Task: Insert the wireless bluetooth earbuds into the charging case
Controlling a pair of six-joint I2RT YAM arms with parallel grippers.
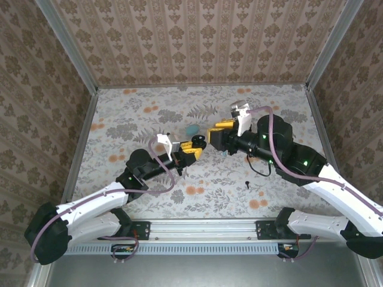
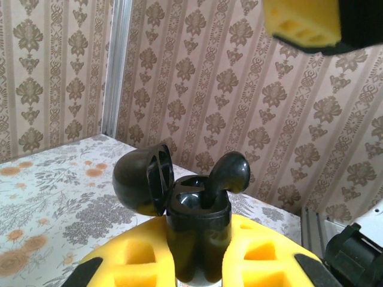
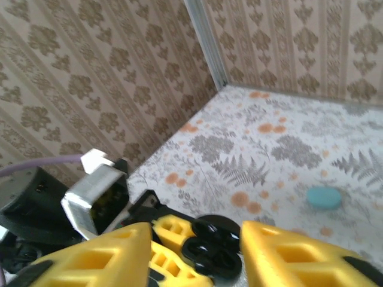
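Left end effector (image 2: 197, 263) is clamped on the open black case (image 2: 197, 230), lid (image 2: 143, 185) swung left, one black earbud (image 2: 227, 173) standing in it, stem down. Right end effector (image 3: 194, 239) sits just above the case, jaws apart, holding nothing. Loose black earbud (image 1: 247, 185) lies on the surface (image 1: 119, 113) by the right arm (image 1: 311, 173). Turquoise piece (image 1: 191, 130) behind the case. Walls (image 1: 179, 42) well apart.

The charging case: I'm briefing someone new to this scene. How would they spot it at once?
On the floral table, find the left gripper near the middle. Clamped upright in it is the case: small, glossy black, lid hinged open, one black earbud sticking out. The turquoise piece nearby lies loose on the table.
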